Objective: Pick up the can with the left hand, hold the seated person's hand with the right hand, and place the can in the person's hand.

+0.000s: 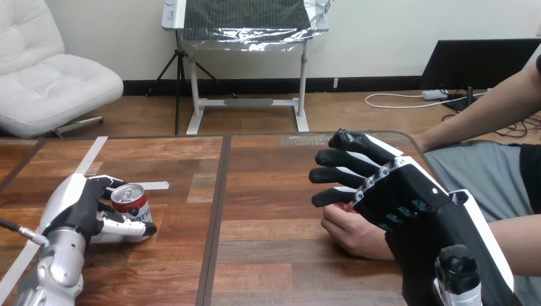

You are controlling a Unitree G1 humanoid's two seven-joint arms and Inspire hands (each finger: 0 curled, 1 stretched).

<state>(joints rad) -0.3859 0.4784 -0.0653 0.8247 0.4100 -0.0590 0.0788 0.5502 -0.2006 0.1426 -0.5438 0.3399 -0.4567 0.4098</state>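
Grasp made, support not yet closed.
Lower left, my left hand (80, 207) wraps the red-and-silver metal can (132, 203) for lifting; centre right, my right hand (399, 191), fingers straight, sits over the person's hand (354, 233).

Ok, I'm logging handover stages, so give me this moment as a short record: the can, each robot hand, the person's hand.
can: upright, at the left part of the table
left hand: fingers and thumb curled round the can
right hand: fingers straight, over the person's hand; no grip visible
person's hand: resting on the table at the right, partly under the right hand
handover: not yet done; can and person's hand well apart
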